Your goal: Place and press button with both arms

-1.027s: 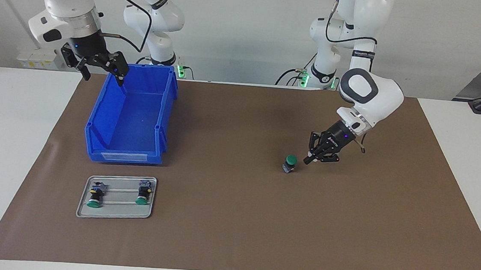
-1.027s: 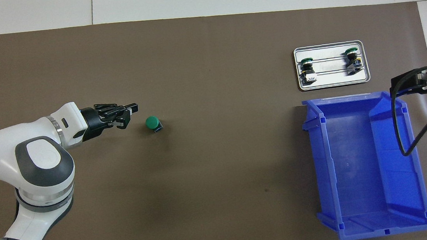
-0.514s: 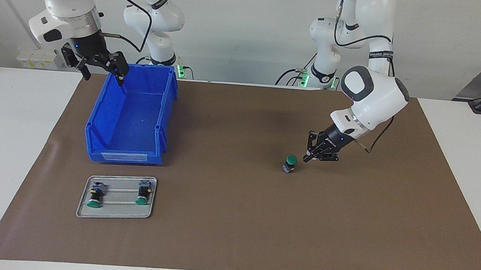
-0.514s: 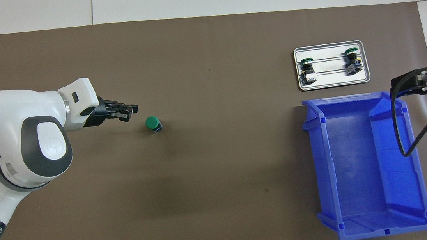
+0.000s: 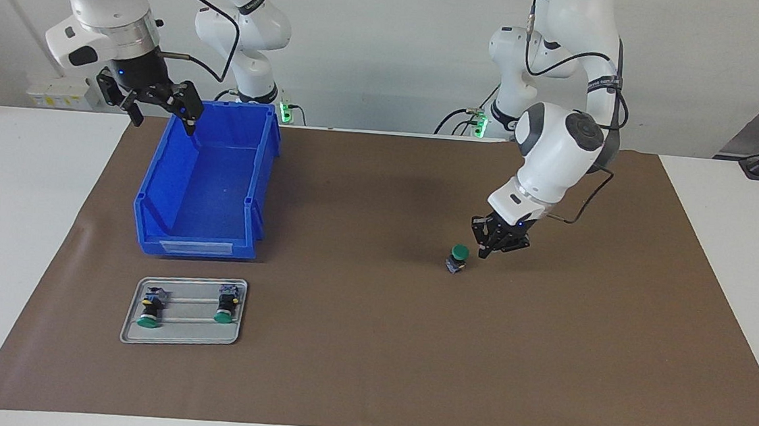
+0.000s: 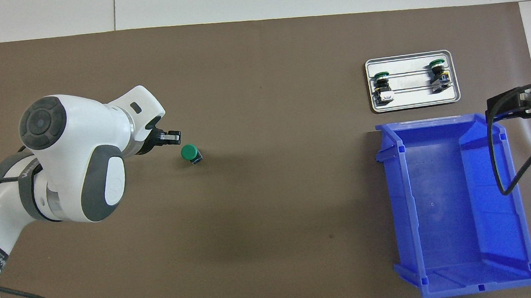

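Button upright on brown mat, mid-table toward left arm's end, green cap up. Left gripper low just beside button, not touching; jaw gap can't tell, holding nothing. Right gripper waits over blue bin rim, jaws spread, empty. Two more buttons on metal tray. Likely step: pick up. Advice: centre open jaws over cap, lower straight down and grip, avoid side knocks or button tips.

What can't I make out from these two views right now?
- Left tool by the button: finger state can't be told in either view; touching or apart, too small in the facing view, but the overhead view shows it just apart.
- Right tool over the blue bin: overhead view's edge cuts it off.
- Tray buttons: markings too small.
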You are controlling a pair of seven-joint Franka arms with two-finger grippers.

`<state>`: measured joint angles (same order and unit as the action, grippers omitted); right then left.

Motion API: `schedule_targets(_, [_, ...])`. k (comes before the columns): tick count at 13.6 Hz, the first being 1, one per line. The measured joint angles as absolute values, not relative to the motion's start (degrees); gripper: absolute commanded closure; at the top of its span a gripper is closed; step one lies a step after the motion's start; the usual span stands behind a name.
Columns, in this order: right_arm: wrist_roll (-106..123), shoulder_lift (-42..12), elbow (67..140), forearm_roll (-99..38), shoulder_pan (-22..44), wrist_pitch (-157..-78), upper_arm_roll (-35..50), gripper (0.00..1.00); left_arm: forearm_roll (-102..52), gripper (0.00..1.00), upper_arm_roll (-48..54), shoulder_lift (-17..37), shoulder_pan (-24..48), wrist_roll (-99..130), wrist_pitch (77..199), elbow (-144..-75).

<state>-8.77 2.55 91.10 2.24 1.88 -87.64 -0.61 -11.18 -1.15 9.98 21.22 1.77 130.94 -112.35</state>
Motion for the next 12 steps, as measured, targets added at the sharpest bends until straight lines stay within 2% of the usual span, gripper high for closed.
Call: schedule_targets(12, [-8.81,2.66,91.40,2.24,1.87,-87.65,-0.66,0.00,0.18,1.00,-1.36,12.80,26.72,16.22,132.21,-113.12])
